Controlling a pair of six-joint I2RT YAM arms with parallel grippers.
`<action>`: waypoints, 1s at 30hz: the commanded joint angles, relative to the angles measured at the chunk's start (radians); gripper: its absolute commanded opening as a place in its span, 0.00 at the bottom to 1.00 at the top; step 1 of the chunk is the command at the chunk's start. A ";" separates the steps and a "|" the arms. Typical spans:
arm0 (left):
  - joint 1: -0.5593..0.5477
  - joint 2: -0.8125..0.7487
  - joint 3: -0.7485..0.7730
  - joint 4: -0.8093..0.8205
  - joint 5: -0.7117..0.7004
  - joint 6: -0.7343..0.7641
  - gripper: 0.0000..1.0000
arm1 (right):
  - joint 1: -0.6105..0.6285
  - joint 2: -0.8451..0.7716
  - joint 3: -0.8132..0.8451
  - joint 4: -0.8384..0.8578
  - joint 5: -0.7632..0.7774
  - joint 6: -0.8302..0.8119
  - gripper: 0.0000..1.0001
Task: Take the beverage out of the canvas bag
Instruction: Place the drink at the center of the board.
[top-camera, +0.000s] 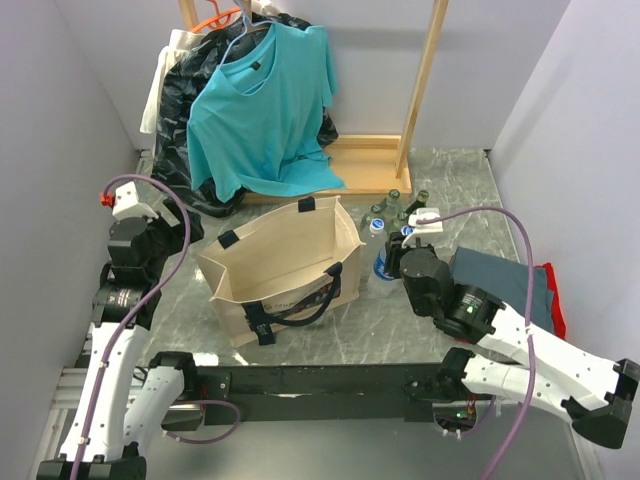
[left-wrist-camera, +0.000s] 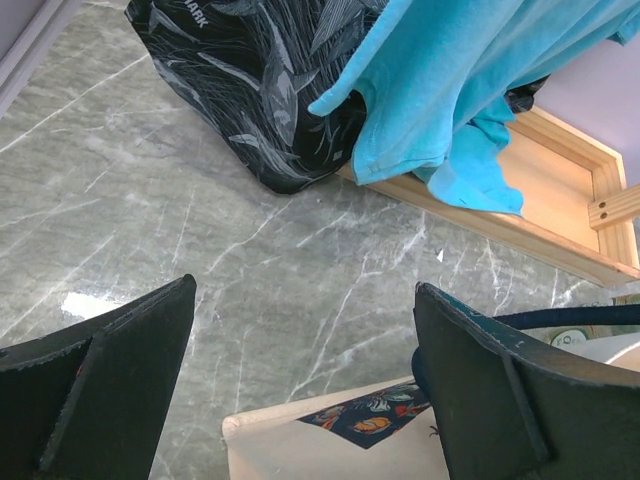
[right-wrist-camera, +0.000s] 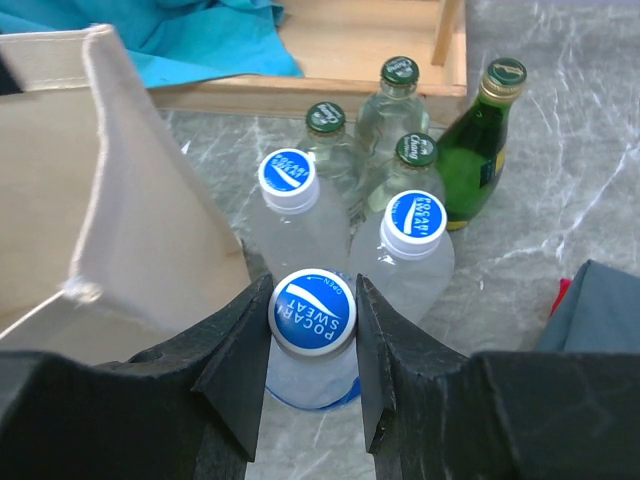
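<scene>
The beverage bottle (right-wrist-camera: 312, 312), a clear plastic one with a blue-and-white Pocari Sweat cap, sits between the fingers of the right gripper (right-wrist-camera: 312, 335), which are clamped on its neck just under the cap, one black pad on each side. It is outside the canvas bag (right-wrist-camera: 110, 230), whose beige wall and open corner rise just left of the left-hand finger. Whether the bottle's base rests on the tabletop (right-wrist-camera: 560, 220) cannot be told. Just beyond the fingertips stand two more plastic bottles (right-wrist-camera: 415, 215) with the same caps, nearly touching the held one. Behind these is a cluster of three clear glass bottles (right-wrist-camera: 400, 70) with green caps, and to their right a dark green glass bottle (right-wrist-camera: 480, 150) with a gold neck. Farther past them lies the wooden rack base (right-wrist-camera: 350, 40). To the right of the fingers the edge of a folded grey-blue cloth (right-wrist-camera: 600, 310) shows, with a bit of red under it. In the overhead view the bag (top-camera: 290, 300) stands upright and open in the middle of the tabletop, its black strap handles drooping over the near side, with the right gripper (top-camera: 390, 262) at its right wall. The left gripper (left-wrist-camera: 305, 380) has its fingers spread wide and holding nothing. The bag's rim (left-wrist-camera: 300, 450) lies below them, and bare grey marble shows between them. Beyond the fingertips are a black patterned bag (left-wrist-camera: 250, 90) and a teal T-shirt (left-wrist-camera: 450, 80).
</scene>
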 joint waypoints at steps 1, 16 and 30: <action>-0.001 -0.019 -0.009 0.017 -0.008 0.016 0.96 | -0.052 -0.024 0.012 0.176 -0.048 0.045 0.00; -0.001 -0.025 -0.028 0.030 0.000 0.025 0.96 | -0.067 0.071 -0.008 0.221 -0.062 0.037 0.00; -0.001 -0.033 -0.037 0.028 -0.016 0.021 0.96 | -0.069 0.124 -0.047 0.312 -0.008 0.030 0.00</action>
